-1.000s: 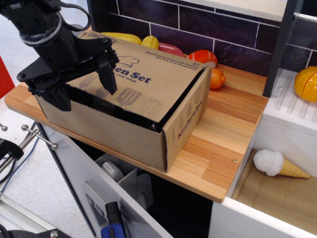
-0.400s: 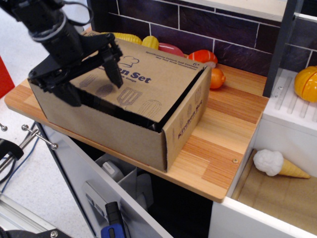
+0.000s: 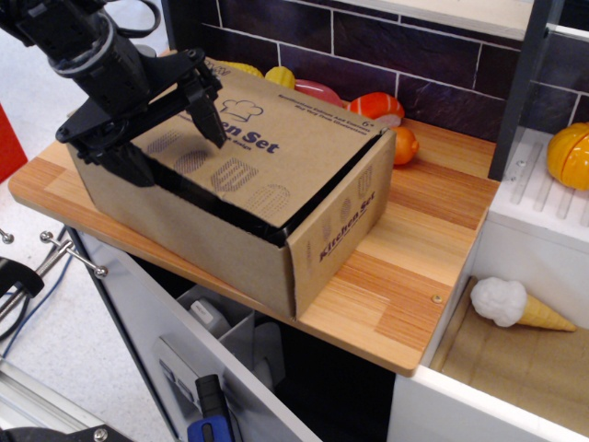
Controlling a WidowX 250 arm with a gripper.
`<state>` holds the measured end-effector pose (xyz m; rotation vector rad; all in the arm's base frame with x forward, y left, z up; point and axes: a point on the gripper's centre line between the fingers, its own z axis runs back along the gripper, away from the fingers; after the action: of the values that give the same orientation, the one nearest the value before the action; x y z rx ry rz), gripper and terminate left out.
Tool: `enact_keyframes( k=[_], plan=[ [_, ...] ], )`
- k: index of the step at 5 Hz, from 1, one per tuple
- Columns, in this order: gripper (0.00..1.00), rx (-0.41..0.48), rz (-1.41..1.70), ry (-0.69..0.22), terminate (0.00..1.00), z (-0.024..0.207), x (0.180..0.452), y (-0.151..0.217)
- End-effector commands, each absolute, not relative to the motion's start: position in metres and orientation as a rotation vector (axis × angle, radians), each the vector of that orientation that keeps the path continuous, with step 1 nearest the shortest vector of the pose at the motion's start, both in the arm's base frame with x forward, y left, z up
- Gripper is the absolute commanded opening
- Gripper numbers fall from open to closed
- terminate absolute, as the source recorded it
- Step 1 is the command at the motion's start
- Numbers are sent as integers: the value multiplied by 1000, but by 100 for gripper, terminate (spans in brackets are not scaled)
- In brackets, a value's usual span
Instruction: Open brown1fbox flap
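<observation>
- At the far left a pale floor [image 3: 28, 101] shows beyond the counter, with a red object [image 3: 7, 143] at the edge of view and metal rods [image 3: 64, 253] sticking out below the counter front.
- The black gripper [image 3: 170, 138] hangs over the left end of the brown1fbox [image 3: 267, 249]. Its jaws stand wide apart: one finger tip is down on the flap [image 3: 276, 147] near the printed lettering, the other reaches past the box's left front edge. Whether it actually pinches the flap edge I cannot tell.
- The box sits at an angle on the wooden counter [image 3: 414, 239], taking up most of its left half. A dark gap runs along the front edge under the flap, which is slightly lifted there.
- Under the counter an open white drawer [image 3: 221, 341] holds grey items and a blue and black tool [image 3: 210, 414].
- Behind the box, against the dark brick wall [image 3: 396, 55], lie toy foods: yellow corn [image 3: 241, 68], a red piece [image 3: 317, 90] and an orange and white piece [image 3: 377, 106], with a small orange [image 3: 403, 145] just beside the box's right rear corner.
- Right of the counter a dark post [image 3: 520, 83] rises, then a white unit [image 3: 543, 221] with a yellow and orange toy fruit [image 3: 569, 155] on top.
- Lower right, a toy ice cream cone [image 3: 515, 306] lies on a tan surface, well apart from the box.
</observation>
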<state>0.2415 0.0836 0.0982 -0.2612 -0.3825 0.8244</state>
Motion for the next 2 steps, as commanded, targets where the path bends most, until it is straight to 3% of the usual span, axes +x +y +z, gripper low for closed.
enact_keyframes(
  k=[1, 2],
  plan=[
    [100, -283, 769, -592, 0, 140, 256, 78],
    [100, -295, 735, -677, 0, 163, 275, 68]
  ],
)
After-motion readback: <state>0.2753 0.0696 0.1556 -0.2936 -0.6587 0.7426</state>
